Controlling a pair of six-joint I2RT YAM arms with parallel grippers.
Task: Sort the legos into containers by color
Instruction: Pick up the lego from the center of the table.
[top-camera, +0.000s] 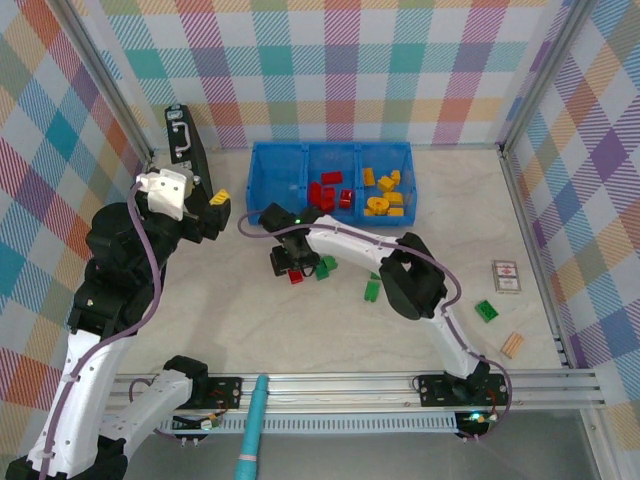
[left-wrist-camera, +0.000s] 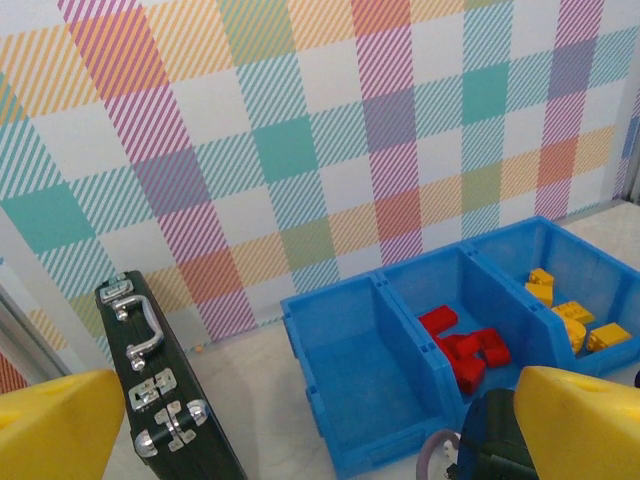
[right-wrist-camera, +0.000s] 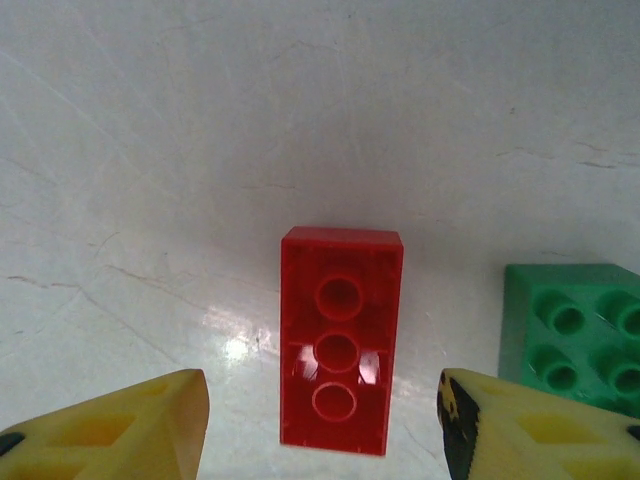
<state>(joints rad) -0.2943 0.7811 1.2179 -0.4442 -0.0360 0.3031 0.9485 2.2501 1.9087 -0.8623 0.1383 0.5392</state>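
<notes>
Blue tray (top-camera: 278, 182), 3 compartments: red bricks (top-camera: 330, 190) in the middle one, roughly 5, overlapping; yellow-orange pieces (top-camera: 385, 190) in the right one, about 6. Loose on the table (top-camera: 250, 320): 1 red brick (right-wrist-camera: 341, 338) and about 5 green bricks (top-camera: 371, 289). Right gripper (right-wrist-camera: 320, 415) spread, straddling the loose red brick with a gap on each side, one green brick just beside. Left gripper (left-wrist-camera: 320, 425) spread wide, holding nothing, facing the tray.

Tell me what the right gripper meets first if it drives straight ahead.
Most likely the red brick, lying on the table between the right gripper's open fingers; the green brick sits aside.
</notes>
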